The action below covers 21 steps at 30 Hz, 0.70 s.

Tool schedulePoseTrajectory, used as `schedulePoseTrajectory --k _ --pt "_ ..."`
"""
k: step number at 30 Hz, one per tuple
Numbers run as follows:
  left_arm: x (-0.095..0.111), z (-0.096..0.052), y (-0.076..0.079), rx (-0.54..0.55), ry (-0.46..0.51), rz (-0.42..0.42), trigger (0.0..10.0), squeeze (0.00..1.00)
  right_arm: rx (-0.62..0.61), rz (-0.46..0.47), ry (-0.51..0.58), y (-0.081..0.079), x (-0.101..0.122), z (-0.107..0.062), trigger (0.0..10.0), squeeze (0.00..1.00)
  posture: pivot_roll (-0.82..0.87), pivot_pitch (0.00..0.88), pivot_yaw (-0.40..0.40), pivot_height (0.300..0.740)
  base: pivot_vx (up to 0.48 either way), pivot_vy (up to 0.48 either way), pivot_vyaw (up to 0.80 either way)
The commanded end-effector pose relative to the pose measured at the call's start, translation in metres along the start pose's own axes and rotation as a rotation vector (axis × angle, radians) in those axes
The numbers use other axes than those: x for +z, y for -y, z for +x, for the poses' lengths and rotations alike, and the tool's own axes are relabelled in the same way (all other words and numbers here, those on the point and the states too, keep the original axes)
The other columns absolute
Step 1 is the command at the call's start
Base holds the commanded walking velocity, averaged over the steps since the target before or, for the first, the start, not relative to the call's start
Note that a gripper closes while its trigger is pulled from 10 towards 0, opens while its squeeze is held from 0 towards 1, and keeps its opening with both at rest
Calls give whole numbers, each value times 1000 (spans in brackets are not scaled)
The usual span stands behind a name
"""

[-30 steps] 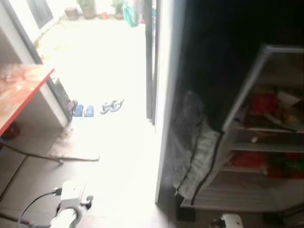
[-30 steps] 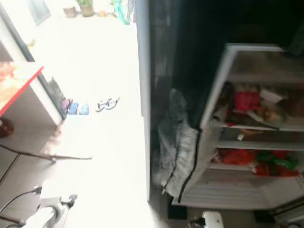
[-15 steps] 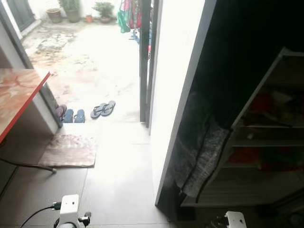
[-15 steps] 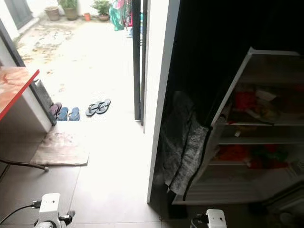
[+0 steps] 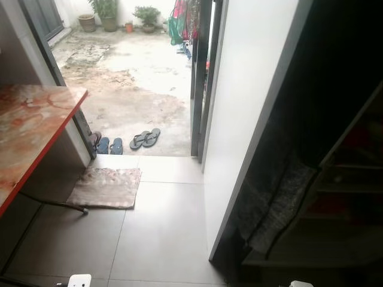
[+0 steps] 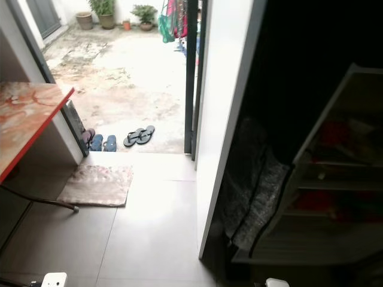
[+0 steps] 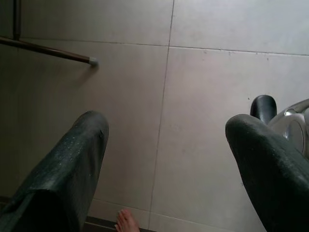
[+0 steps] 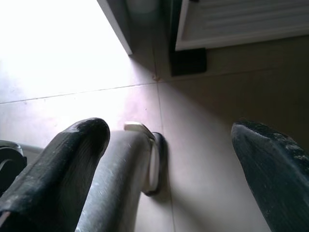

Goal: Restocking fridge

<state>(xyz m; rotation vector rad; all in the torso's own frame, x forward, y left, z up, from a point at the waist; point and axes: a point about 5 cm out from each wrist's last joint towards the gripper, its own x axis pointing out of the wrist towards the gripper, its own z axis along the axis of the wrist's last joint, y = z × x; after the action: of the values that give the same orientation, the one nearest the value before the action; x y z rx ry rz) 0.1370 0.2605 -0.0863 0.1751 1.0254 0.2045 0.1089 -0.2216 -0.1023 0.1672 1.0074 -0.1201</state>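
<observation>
Currently both arms hang low and idle above the grey tiled floor [image 6: 149, 239]. The left gripper [image 7: 166, 145] points down at the tiles with its two black fingers [image 7: 72, 164] spread wide and nothing between them; a bare foot [image 7: 126, 222] of a person shows at the edge of that wrist view, and a thin metal table leg [image 7: 48, 50] crosses the tiles. The right gripper [image 8: 169, 159] is likewise spread wide with nothing held, over the floor just beside the base of the fridge [image 8: 241, 24].

Head views: the fridge [image 6: 335, 173] stands on the robot's right, deep in shade, a white wall panel standing beside it. Inner shelves hold red and green items, too dark to identify. A dark grey cloth [image 6: 254, 185] hangs at the fridge's front edge.

On the left, a red-edged marble-pattern table [image 5: 30, 131]. A doormat [image 5: 106, 186] lies on the tiles near the open doorway; three pairs of sandals [image 5: 145, 138] sit just outside on the wet concrete yard. Potted plants [image 5: 108, 11] stand at the far wall.
</observation>
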Motion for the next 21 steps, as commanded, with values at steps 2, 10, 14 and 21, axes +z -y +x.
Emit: schedulePoseTrajectory --k 2,10,14,21 --pt "5 1 6 -10 15 41 10000 0 -37 32 -18 9 -7 -4 10000 0 29 0 0 740 0 0 0" --pt "8 2 16 -26 14 41 10000 0 -37 25 -28 8 -8 -4 10000 0 28 0 9 740 0 0 -732" --pt "7 2 22 -32 12 49 10000 0 -34 32 -30 5 -9 -3 10000 0 30 0 19 740 0 0 -756" --pt "10 2 28 -35 7 79 10000 0 -20 53 -36 -3 -12 -2 10000 0 7 0 55 740 0 0 -756"
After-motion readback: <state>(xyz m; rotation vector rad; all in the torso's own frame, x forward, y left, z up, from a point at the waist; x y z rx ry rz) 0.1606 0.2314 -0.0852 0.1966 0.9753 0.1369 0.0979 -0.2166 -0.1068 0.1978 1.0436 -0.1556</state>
